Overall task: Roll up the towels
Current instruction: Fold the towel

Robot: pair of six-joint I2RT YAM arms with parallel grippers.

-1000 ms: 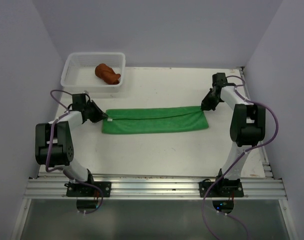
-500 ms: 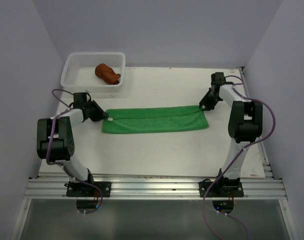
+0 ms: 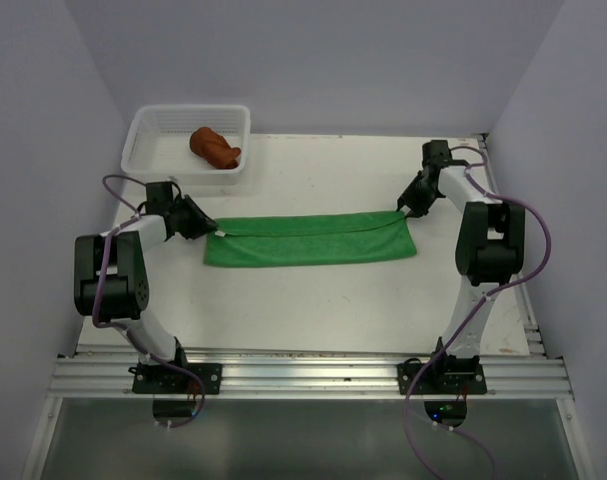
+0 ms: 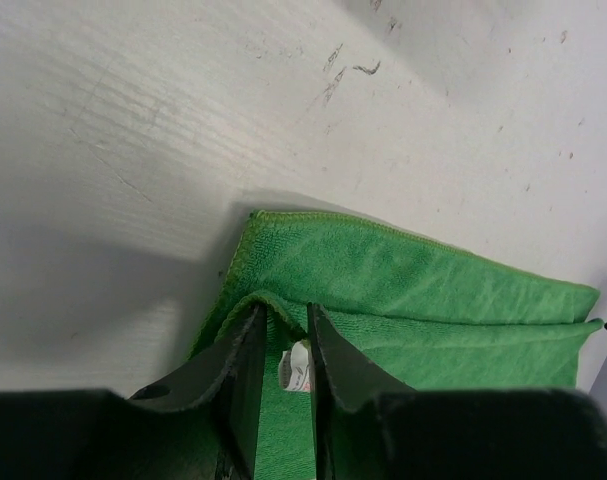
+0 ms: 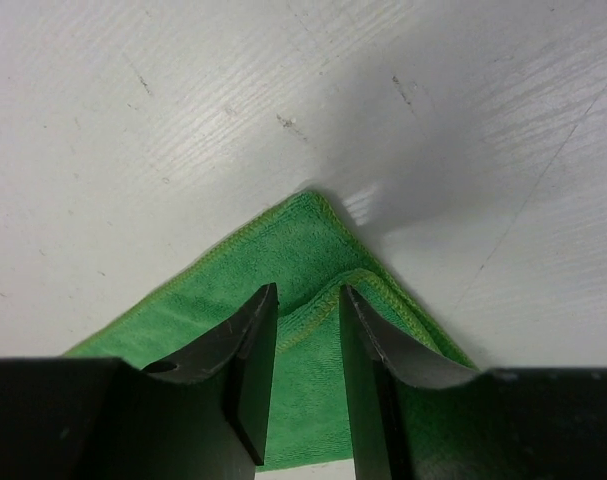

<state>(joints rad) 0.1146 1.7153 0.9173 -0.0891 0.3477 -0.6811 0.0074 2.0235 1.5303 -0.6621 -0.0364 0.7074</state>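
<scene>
The green towel (image 3: 311, 240) lies flat on the table, folded lengthwise into a long strip. My left gripper (image 3: 213, 229) is at its left end and my right gripper (image 3: 402, 209) at its far right corner. In the left wrist view the left gripper (image 4: 286, 312) is open a little, with a raised hem of the green towel (image 4: 403, 280) and a white label (image 4: 297, 365) in the gap. In the right wrist view the right gripper (image 5: 308, 292) is open, with the slack upper corner of the green towel (image 5: 293, 240) between its fingers. The rust-brown towel (image 3: 215, 147) sits bundled in the basket.
The white mesh basket (image 3: 148, 135) stands at the back left corner of the table, behind the left arm. Grey walls close in the table on the left, right and back. The white tabletop (image 3: 313, 300) lies between the green towel and the arm bases.
Both grippers have spread their jaws, which were pinched on the towel's ends. The right wrist has drawn slightly back. The green towel has stayed where it lay.
</scene>
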